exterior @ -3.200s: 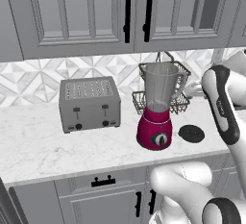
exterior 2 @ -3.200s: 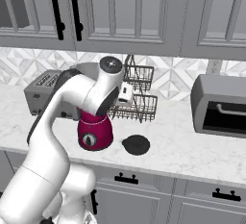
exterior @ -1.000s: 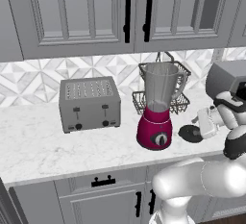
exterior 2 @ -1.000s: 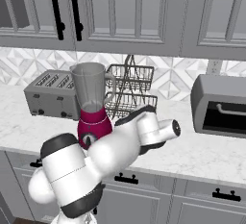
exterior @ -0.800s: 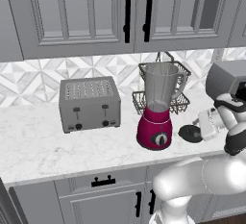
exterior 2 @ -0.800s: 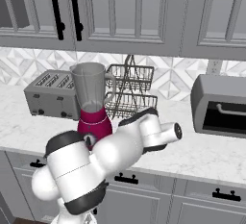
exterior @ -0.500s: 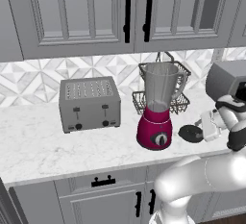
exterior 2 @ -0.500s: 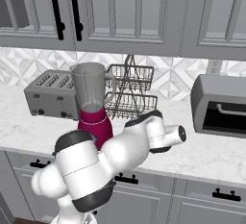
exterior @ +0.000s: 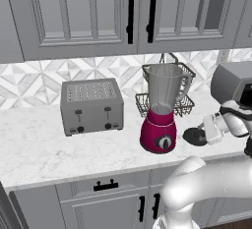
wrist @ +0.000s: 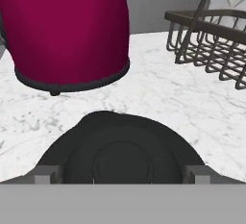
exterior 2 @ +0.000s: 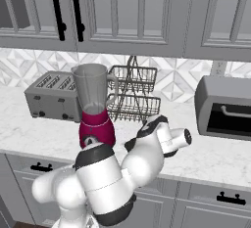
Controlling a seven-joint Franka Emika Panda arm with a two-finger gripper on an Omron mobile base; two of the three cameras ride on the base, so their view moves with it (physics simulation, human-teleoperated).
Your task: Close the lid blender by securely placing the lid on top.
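The lid (exterior: 194,135) lies flat on the marble counter (exterior: 44,149), at about 3 o'clock from the blender (exterior: 162,107) in the left base view and a little nearer the counter's front edge. It is off the jar: the blender's clear jar stands open at the top, upright on its magenta base. In the hand view the lid (wrist: 120,152) is a black disc with a raised round centre, sitting at 6 o'clock, with the magenta base of the blender (wrist: 67,31) just beyond it at 11 o'clock, a strip of bare counter between them.

The gripper (wrist: 120,174) is down low at the lid. Its two finger tips (wrist: 48,174) stand at either side of the disc, one near 8 o'clock and one near 4 o'clock, so the jaws are spread about as wide as the lid. Whether they press on its rim or stand just clear cannot be told. In the left base view the white hand reaches the lid from its 3 o'clock side.

A wire rack (exterior: 177,102) stands just behind the blender, at 1 o'clock from it; its basket (wrist: 211,45) shows at 2 o'clock in the hand view. A grey toaster (exterior: 92,106) sits well apart at 9 o'clock from the blender. A grey toaster oven (exterior 2: 224,107) stands at the right end of the counter, with grey cabinets (exterior: 93,16) above.
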